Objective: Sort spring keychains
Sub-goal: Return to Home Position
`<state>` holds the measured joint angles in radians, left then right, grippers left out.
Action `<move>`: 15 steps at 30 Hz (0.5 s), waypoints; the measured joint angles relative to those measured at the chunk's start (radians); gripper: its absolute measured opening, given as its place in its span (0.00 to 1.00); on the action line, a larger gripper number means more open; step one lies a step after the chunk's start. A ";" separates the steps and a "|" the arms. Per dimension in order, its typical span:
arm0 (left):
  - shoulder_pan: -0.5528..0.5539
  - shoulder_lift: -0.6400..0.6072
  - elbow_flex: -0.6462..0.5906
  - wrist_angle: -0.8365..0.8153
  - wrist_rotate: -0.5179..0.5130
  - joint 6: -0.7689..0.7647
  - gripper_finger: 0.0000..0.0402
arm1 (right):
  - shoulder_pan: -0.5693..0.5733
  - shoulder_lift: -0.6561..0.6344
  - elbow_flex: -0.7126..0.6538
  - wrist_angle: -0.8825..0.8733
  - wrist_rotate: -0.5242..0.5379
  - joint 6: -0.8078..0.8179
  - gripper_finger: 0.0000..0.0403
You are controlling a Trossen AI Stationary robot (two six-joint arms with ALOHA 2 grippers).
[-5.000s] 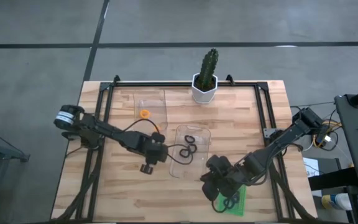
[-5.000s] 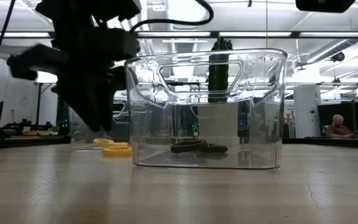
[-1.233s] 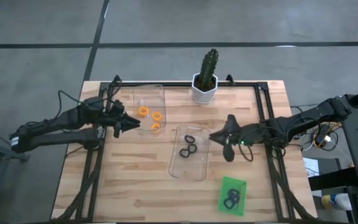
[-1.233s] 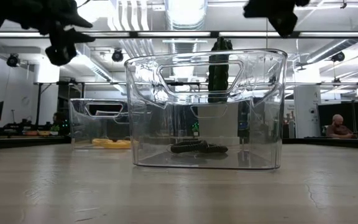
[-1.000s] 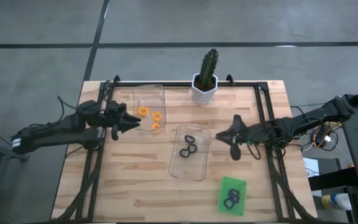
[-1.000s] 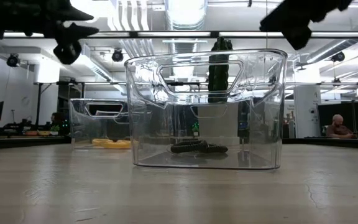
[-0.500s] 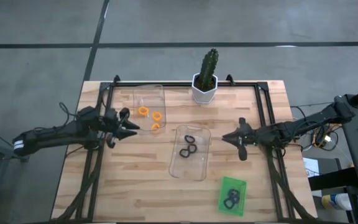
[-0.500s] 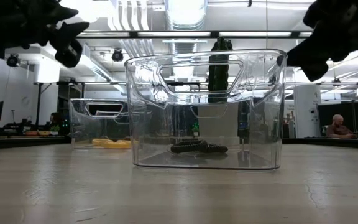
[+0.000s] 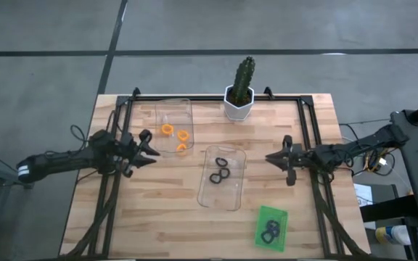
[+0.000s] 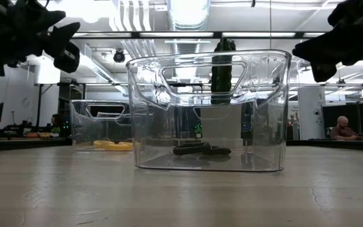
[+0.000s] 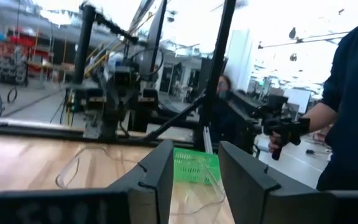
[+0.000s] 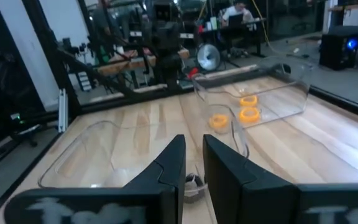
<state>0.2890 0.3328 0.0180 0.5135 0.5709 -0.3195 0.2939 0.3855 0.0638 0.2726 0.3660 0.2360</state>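
In clear bins (image 9: 174, 102): orange rings (image 9: 167, 130), black rings (image 9: 217, 176), coiled; left gripper (image 9: 150, 149), right gripper (image 9: 273, 157) fingers parted, empty.

Both my arms are stretched out flat, pointing inward at each other. My left gripper (image 9: 151, 149) is partly open, empty. My right gripper (image 9: 271, 156) is just a sliver apart, empty too.

Grey concrete floor (image 9: 42, 58), wooden table (image 9: 165, 225), bright ceiling lights (image 10: 188, 9), open workshop
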 joint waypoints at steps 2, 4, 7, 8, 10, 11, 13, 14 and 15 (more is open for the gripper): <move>0.000 -0.008 -0.009 0.026 0.000 0.007 0.30 | 0.000 -0.037 -0.018 0.000 0.000 -0.002 0.13; 0.000 -0.012 -0.009 0.012 0.000 0.026 0.30 | 0.000 -0.074 -0.035 0.000 0.000 -0.002 0.13; 0.000 -0.011 -0.009 -0.017 -0.040 0.047 0.30 | -0.001 -0.123 -0.051 -0.001 0.001 -0.004 0.13; 0.000 -0.011 -0.009 -0.015 -0.074 0.054 0.30 | -0.002 -0.136 -0.054 -0.003 0.002 -0.008 0.13; 0.000 -0.011 -0.009 -0.001 -0.169 0.056 0.30 | -0.006 -0.157 -0.055 -0.018 0.006 -0.020 0.13; 0.000 -0.012 -0.009 0.000 -0.205 0.057 0.30 | -0.007 -0.166 -0.055 -0.027 0.018 -0.028 0.13; 0.000 -0.016 -0.009 -0.007 -0.253 0.056 0.30 | -0.006 -0.177 -0.055 -0.035 0.050 -0.051 0.13; -0.001 -0.017 -0.009 -0.012 -0.276 0.057 0.30 | -0.006 -0.182 -0.055 -0.037 0.068 -0.068 0.13; -0.001 -0.016 -0.009 -0.014 -0.298 0.063 0.30 | -0.006 -0.184 -0.055 -0.038 0.081 -0.088 0.13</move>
<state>0.2882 0.3164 0.0086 0.4991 0.2730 -0.2563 0.2874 0.2017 0.0090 0.2348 0.4471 0.1483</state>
